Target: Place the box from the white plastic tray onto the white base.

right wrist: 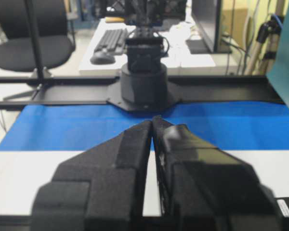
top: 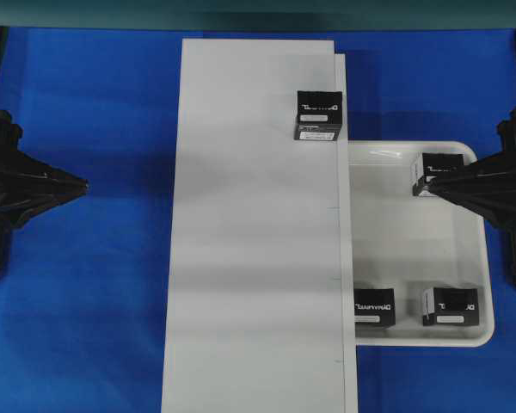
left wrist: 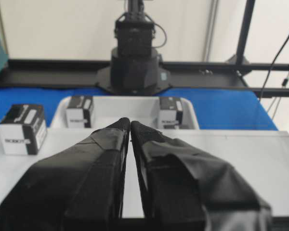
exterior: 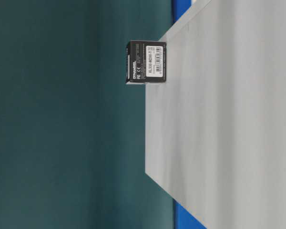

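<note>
Desk (top: 86,327) under blue cloth carries everything, and the base (top: 249,258) is the landmark: a long white board running down the middle of the overhead view. The tray (top: 413,249) lies against the base's right edge, its left side seemingly tucked under that edge. One box (top: 318,115) already stands on the base, at its right edge near the far end, just beyond the tray's far rim. Three more boxes sit in the tray: one (top: 437,172) in the far corner away from the base, one (top: 374,310) in the near corner touching the base side, one (top: 450,305) in the near corner away from the base.

The left claw (left wrist: 130,126) hangs off the base's left side, tips close together and empty. The right claw (right wrist: 152,126) hangs off the tray's outer side, tips pinched nearly together with nothing between them; in the overhead view its tip overlaps the far tray box, though whether it touches I cannot tell.

Risks, as I judge them: a narrow claw must spread before descending, or it will knock a box over rather than straddle it. The glossy tray may slide if pushed. The box on the base sits right at the edge, so a careless pass could tip it back into the tray.
</note>
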Controlling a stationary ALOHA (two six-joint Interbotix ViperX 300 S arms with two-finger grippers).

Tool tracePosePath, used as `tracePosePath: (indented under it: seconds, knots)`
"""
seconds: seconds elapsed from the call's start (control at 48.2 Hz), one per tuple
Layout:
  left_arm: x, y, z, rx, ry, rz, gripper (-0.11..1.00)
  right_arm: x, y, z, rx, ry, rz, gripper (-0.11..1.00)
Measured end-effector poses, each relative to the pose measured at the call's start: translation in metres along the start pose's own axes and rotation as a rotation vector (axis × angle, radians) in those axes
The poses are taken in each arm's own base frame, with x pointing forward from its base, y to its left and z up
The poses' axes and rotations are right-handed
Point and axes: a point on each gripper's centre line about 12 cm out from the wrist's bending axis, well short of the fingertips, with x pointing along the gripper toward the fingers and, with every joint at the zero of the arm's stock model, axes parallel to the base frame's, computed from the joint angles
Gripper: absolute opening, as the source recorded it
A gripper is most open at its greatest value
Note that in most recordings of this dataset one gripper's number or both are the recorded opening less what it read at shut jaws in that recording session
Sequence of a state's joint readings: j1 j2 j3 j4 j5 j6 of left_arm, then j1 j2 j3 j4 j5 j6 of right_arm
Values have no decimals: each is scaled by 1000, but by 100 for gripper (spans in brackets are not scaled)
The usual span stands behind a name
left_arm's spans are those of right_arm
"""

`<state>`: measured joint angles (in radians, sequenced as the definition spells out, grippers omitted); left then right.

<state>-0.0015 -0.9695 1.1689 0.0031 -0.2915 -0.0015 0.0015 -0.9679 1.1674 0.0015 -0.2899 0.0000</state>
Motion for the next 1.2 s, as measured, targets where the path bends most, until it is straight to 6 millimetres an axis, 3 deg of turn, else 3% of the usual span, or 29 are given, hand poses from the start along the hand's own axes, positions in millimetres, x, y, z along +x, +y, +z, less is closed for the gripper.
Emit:
tracePosePath:
  seconds: [0.124, 0.249, 0.747, 0.995, 1.203]
  knots:
    - [2, 0, 3, -9, 25, -2, 1, -1, -3, -3, 59, 41, -21, 2]
    - [4, 0, 5, -8, 64, -2, -6, -6, -8, -7, 143, 167, -57, -1]
    - [9, -2, 11, -7, 198, -11, -7, -43, -32, 5, 236, 709, -239, -1]
    - [14, -2, 10, -9, 230, -10, -7, -55, -40, -5, 213, 964, -303, -1]
    - [19, -3, 10, -13, 241, -11, -7, -54, -51, -18, 160, 1133, -349, -1]
